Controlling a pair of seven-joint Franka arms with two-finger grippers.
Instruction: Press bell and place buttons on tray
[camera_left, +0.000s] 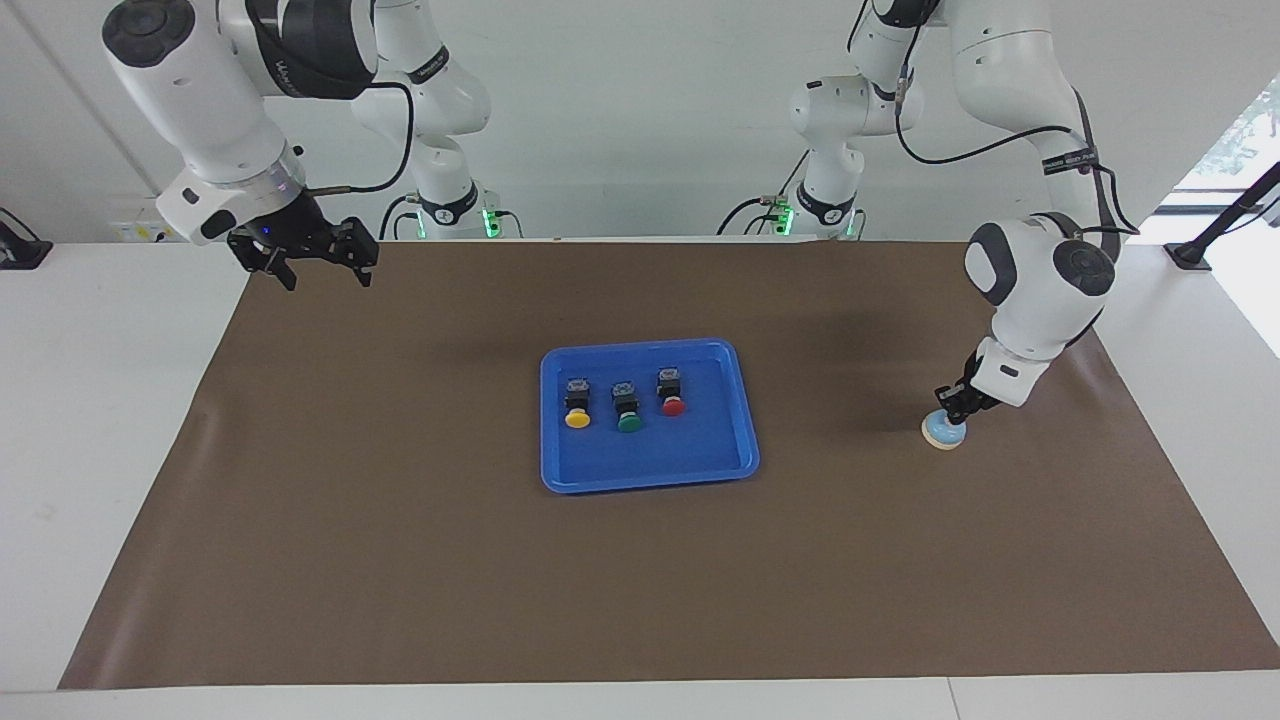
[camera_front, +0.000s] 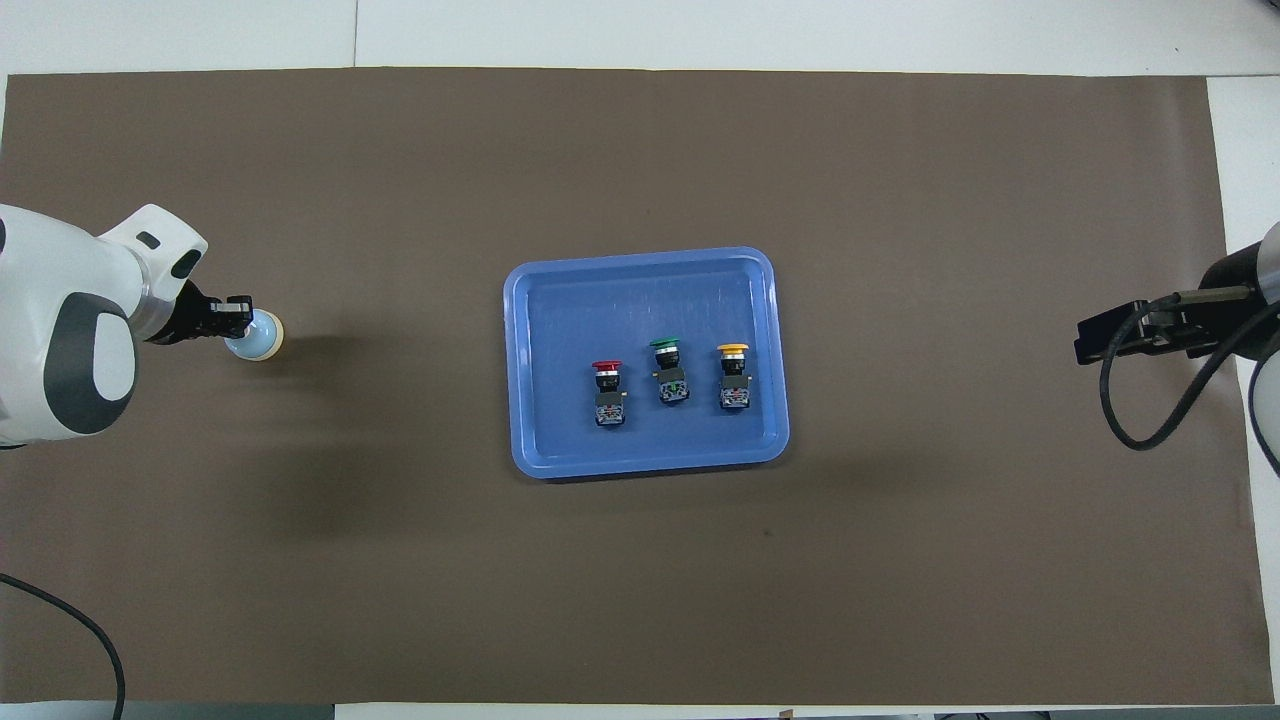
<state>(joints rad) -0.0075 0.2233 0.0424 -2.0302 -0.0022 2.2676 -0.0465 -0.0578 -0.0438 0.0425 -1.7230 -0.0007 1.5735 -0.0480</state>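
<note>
All three push buttons are sitting inside the blue tray (camera_left: 745, 455) at mid worktop: yellow-capped button (camera_left: 576, 405), green-capped button (camera_left: 627, 408) and red-capped button (camera_left: 671, 392), lined up in a row, caps pointing away from the robots, each apart from its neighbour and from the rim. So the button part is looking done, as far as the views show; none are lying loose on the brown mat (camera_left: 400, 560).

Left end effector (camera_left: 955, 410) is sitting right on top of the light blue desk bell (camera_left: 941, 433), fingertips pinched together w/ nothing between them, tip covering the centre knob. The bell is resting on the mat toward the left arm's end of the worktop, well apart from the tray. In the facing view the tip is meeting the dome, so the press is prob. happening right now; whether the knob is fully down I can't tell.

Right end effector (camera_left: 305, 262) is waiting w/ fingers spread and empty, over the mat's edge at the right arm's end.

Left to do, by my read: finish the press & lift off. Nothing else is looking outstanding.

Writing: there's dark lettering on the right arm's black wrist collar (camera_left: 290, 70) and on bands round both arms, but it's too small to read. No labels legible on tray, bell or buttons.
</note>
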